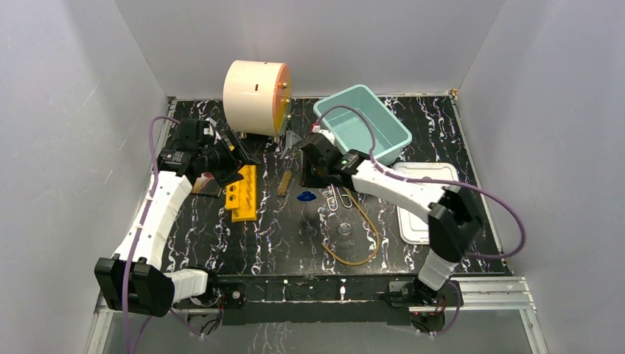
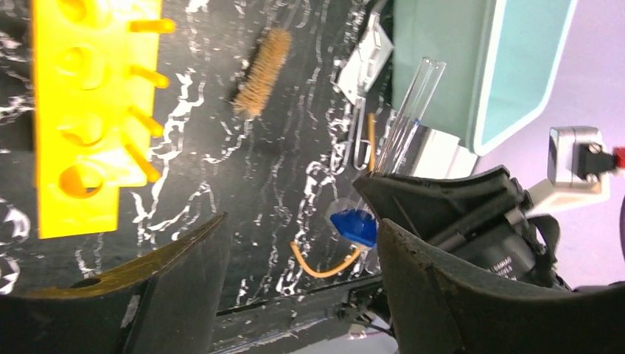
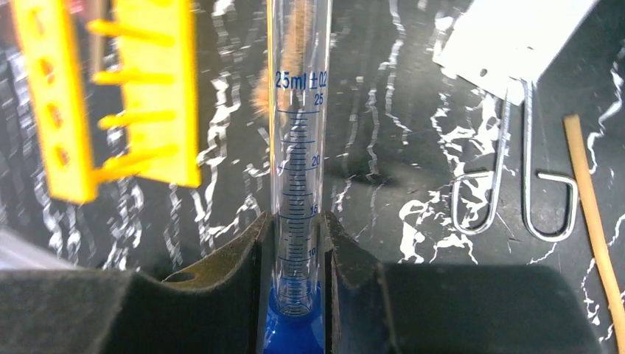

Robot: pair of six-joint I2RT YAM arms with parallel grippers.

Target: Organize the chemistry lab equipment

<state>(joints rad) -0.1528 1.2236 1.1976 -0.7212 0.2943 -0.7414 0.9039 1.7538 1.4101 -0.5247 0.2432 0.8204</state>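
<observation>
My right gripper (image 3: 296, 221) is shut on a clear 25 ml graduated cylinder (image 3: 298, 140) just above its blue base (image 3: 295, 332). In the top view this gripper (image 1: 318, 173) is at mid-table, with the blue base (image 1: 306, 196) beside it. My left gripper (image 2: 302, 236) is open and empty, and sits by the far end of the yellow tube rack (image 1: 243, 193). The left wrist view shows the rack (image 2: 81, 110), a tan brush (image 2: 262, 70) and the held cylinder (image 2: 409, 110). A tan rubber loop (image 1: 361, 236) encircles a small glass dish (image 1: 344, 228). A glass funnel (image 1: 293, 140) lies near the drum.
A large cream drum (image 1: 256, 96) stands at the back. A teal bin (image 1: 361, 122) is at the back right, and a white tray (image 1: 424, 199) lies on the right. A wire holder (image 3: 516, 184) lies by the tan loop (image 3: 589, 192). White walls enclose the table.
</observation>
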